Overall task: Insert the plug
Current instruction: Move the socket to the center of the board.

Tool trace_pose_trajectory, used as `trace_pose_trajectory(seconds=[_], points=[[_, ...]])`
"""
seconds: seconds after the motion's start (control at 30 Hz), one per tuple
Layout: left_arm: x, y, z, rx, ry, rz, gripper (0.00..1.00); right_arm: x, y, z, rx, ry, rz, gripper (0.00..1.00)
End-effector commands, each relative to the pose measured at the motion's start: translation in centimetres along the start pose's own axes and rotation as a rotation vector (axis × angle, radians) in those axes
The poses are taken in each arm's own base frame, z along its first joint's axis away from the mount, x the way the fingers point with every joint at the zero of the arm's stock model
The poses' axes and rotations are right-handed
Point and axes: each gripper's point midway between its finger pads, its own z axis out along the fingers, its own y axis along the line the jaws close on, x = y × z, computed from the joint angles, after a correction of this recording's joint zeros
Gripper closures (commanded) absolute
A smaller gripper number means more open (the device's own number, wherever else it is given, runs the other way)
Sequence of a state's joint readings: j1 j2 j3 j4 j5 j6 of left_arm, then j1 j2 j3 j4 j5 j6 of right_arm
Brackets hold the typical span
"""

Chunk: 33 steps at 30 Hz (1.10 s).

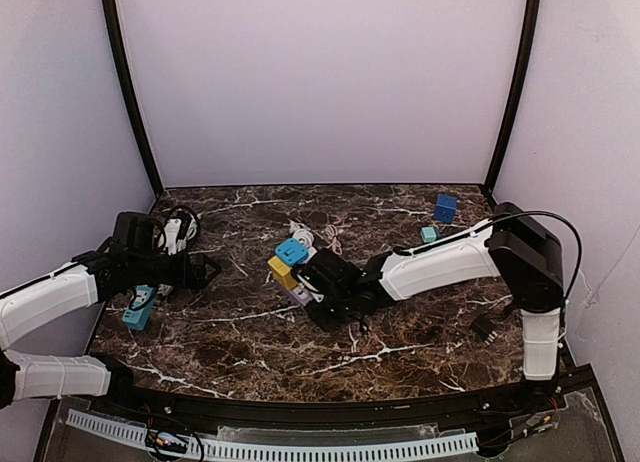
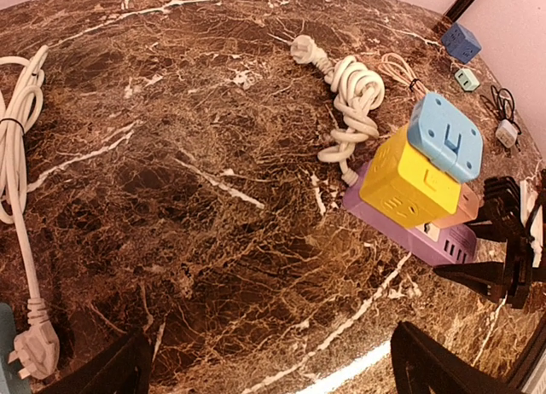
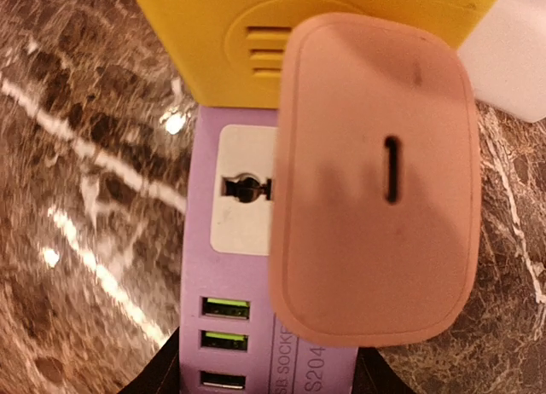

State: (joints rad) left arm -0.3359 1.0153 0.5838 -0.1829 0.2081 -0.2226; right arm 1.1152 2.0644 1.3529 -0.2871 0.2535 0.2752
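Evidently the pink plug (image 3: 375, 181) is sitting on the purple strip (image 3: 235, 279); right hand (image 1: 318, 307) is straddling that strip, perhaps steadying it, whether clamping I cannot tell; left hand (image 1: 208, 272) is idling, fingers apart.

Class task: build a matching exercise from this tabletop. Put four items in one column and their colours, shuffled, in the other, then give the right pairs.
Items:
1. power strip
2. coiled cable beside the strip
3. charger block in front of the right wrist camera
4. lone cube adapter at the table's far right

Colours:
A. dark blue
B. purple
C. pink
D. white

Pairs: 1-B, 2-D, 3-C, 4-A
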Motion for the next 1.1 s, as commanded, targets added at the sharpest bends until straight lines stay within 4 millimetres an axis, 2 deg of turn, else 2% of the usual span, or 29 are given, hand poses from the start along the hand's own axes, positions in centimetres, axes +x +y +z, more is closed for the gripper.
trace_pose_trajectory(seconds=[0.0,0.1,0.2,0.27,0.33,0.43,0.53,0.6,0.63,0.73,0.8,0.87,1.0,1.07], points=[[-0.3,-0.6,-0.4,0.049,-0.044,-0.011,0.02,4.3,2.0,-2.1,-0.194,0.003,-0.364,0.70],[0.3,-0.6,-0.2,0.055,-0.038,-0.022,0.03,7.1,5.2,-4.3,-0.444,-0.041,-0.574,0.69],[0.8,-0.5,-0.2,0.057,-0.031,-0.041,0.03,9.3,7.3,-6.1,-0.624,-0.081,-0.739,0.68],[1.1,-0.5,-0.1,0.063,-0.025,-0.053,0.04,10.4,7.8,-6.4,-0.685,-0.092,-0.840,0.65],[1.5,-0.5,0.1,0.068,-0.020,-0.063,0.04,10.9,7.5,-5.7,-0.694,-0.088,-0.918,0.62],[2.1,-0.5,0.4,0.077,-0.010,-0.067,0.05,9.8,5.8,-4.1,-0.680,-0.084,-0.944,0.56],[2.2,-1.2,0.5,0.124,-0.013,-0.009,0.06,7.9,4.2,-3.1,-0.625,-0.114,-0.991,0.31],[2.2,-1.4,0.5,0.136,-0.015,0.042,0.07,6.3,2.7,-2.5,-0.548,-0.129,-1.019,0.05],[2.3,-1.4,0.6,0.136,-0.015,0.068,0.07,5.5,1.9,-2.3,-0.512,-0.138,-1.018,0.02],[2.5,-2.0,0.5,0.169,-0.011,0.091,0.08,3.1,-0.4,-2.6,-0.421,-0.174,-0.986,0.01],[2.6,-2.9,0.4,0.217,-0.012,0.111,0.09,2.1,-1.3,-3.6,-0.369,-0.204,-0.954,0.01],[2.8,-3.5,0.4,0.241,-0.013,0.128,0.10,1.5,-1.7,-5.5,-0.335,-0.243,-0.885,0.01],[3.2,-3.9,0.7,0.253,-0.018,0.131,0.12,0.5,-3.5,-9.7,-0.232,-0.319,-0.573,0.01],[3.6,-4.1,0.9,0.260,-0.016,0.132,0.14,1.4,-3.2,-11.1,-0.258,-0.302,-0.400,0.01]])
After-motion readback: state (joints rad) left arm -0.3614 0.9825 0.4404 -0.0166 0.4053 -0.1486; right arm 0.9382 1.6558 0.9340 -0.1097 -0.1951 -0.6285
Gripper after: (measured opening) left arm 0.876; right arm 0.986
